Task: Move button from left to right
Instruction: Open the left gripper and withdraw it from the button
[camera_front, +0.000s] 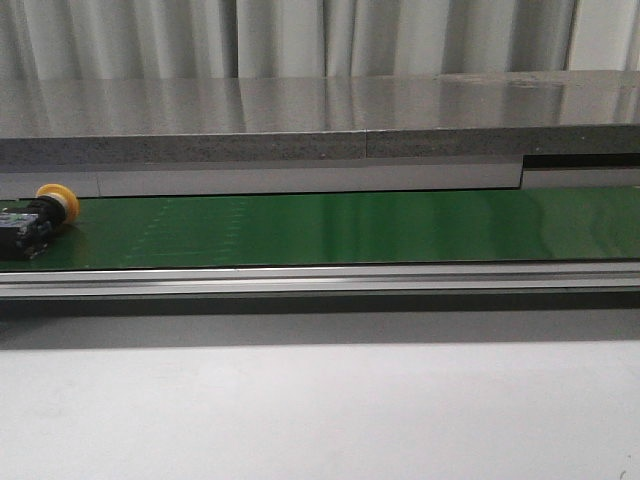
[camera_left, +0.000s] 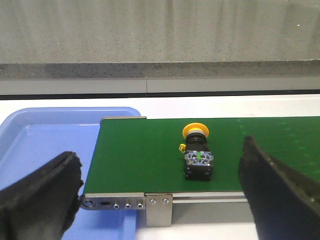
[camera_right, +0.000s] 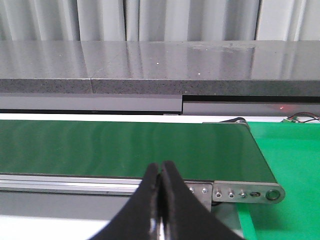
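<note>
Button (camera_left: 197, 154) on green belt (camera_left: 150, 150), beside blue tray (camera_left: 45, 145).

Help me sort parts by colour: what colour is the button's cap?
Yellow-orange, on a black body; the button shows best in the left wrist view.

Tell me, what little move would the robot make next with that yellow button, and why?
Probably the left gripper eases forward and down so its jaws straddle the button. The button lies on its side near the left end of the green belt, untouched, and the left jaws stand wide open with it in the gap ahead of them. The right gripper is shut and has no button in view.
</note>
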